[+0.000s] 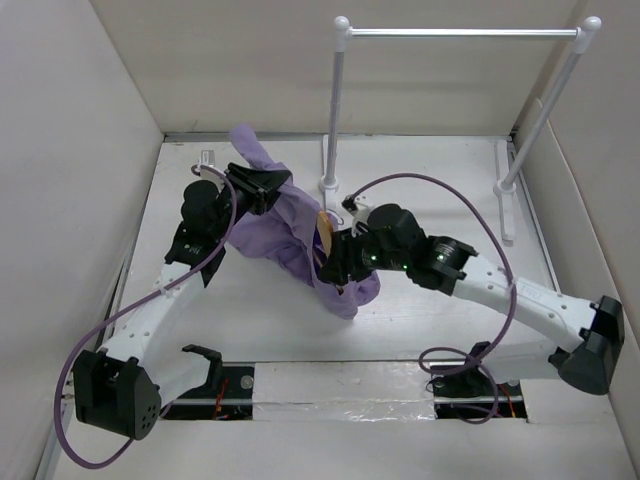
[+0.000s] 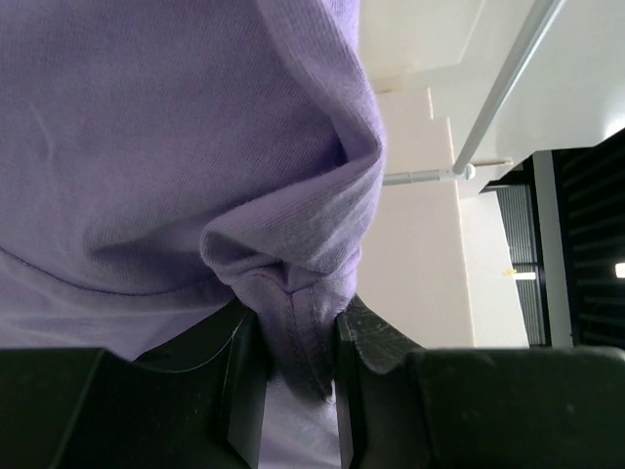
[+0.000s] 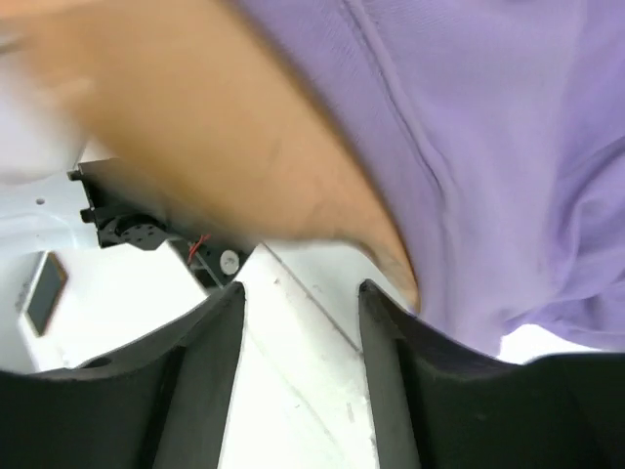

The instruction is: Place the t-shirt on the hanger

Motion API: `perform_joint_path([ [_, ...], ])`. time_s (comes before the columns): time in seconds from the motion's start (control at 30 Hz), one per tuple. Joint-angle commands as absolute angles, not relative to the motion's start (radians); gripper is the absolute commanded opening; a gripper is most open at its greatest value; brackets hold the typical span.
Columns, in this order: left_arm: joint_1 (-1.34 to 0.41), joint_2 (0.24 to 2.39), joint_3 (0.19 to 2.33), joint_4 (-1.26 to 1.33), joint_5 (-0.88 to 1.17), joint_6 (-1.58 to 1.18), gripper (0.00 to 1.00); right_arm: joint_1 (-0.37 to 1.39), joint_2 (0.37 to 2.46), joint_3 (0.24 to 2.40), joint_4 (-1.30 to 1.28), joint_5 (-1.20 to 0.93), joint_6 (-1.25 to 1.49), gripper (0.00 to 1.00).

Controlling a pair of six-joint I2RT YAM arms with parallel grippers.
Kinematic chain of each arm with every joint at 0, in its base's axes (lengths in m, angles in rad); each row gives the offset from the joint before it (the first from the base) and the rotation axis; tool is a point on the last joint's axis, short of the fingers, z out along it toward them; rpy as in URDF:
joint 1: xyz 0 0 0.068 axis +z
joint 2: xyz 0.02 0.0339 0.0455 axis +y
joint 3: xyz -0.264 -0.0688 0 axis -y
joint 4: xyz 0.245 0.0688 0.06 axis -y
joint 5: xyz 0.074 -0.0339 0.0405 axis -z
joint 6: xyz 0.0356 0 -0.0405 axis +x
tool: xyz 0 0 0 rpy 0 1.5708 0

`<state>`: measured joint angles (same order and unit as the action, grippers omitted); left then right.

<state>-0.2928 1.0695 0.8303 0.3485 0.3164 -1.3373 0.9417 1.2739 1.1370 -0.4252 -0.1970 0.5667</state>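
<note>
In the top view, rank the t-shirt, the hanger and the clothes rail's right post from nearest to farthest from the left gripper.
1. t-shirt: pinched in the left gripper.
2. hanger: to the gripper's right, mid-table, partly under the shirt.
3. clothes rail's right post: far right, at the back.

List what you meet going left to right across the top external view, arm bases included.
In order: left arm's base → left gripper → hanger → right arm's base. The t-shirt spreads across both the left gripper and the hanger, and the right gripper overlaps the hanger, so neither has a clear place.
</note>
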Motion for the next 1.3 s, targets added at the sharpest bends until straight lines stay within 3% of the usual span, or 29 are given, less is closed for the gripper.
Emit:
perform_joint_path([
  [0.0,-0.291,1.026,0.836,0.385,0.351,-1.393,0.0,0.953,1.158,1.08,-0.293,-0.094,0.531,0.5],
  [0.03,-0.291,1.029,0.839,0.379,0.351,-1.388,0.0,0.953,1.141,1.056,-0.266,-0.08,0.532,0.37],
  [0.07,-0.291,1.031,0.844,0.367,0.35,-1.387,0.0,0.953,1.122,1.036,-0.217,-0.062,0.535,0.09],
  [0.13,-0.291,1.034,0.851,0.361,0.348,-1.384,0.0,0.953,1.098,0.977,-0.166,-0.048,0.537,0.0],
  [0.23,-0.291,1.031,0.853,0.341,0.339,-1.368,0.0,0.953,1.126,0.942,-0.111,-0.012,0.528,0.04],
  [0.27,-0.291,1.029,0.853,0.33,0.333,-1.365,0.0,0.953,1.132,0.942,-0.094,-0.006,0.523,0.2],
  [0.37,-0.291,1.014,0.841,0.318,0.322,-1.355,0.0,0.963,1.14,0.928,-0.042,0.058,0.532,0.38],
  [0.83,-0.291,0.986,0.813,0.299,0.311,-1.35,0.0,0.973,1.258,0.985,-0.011,0.11,0.528,0.35],
  [1.0,-0.291,0.989,0.821,0.29,0.324,-1.362,0.0,0.982,1.252,0.973,0.034,0.208,0.531,0.41],
  [1.13,-0.291,0.997,0.821,0.291,0.334,-1.381,0.0,1.003,1.258,0.963,0.051,0.31,0.526,0.38],
  [1.2,-0.291,0.999,0.824,0.29,0.336,-1.382,0.0,1.003,1.253,0.954,0.072,0.347,0.525,0.13],
  [1.27,-0.291,0.999,0.831,0.272,0.327,-1.368,0.0,1.003,1.238,0.94,0.086,0.36,0.528,0.0],
])
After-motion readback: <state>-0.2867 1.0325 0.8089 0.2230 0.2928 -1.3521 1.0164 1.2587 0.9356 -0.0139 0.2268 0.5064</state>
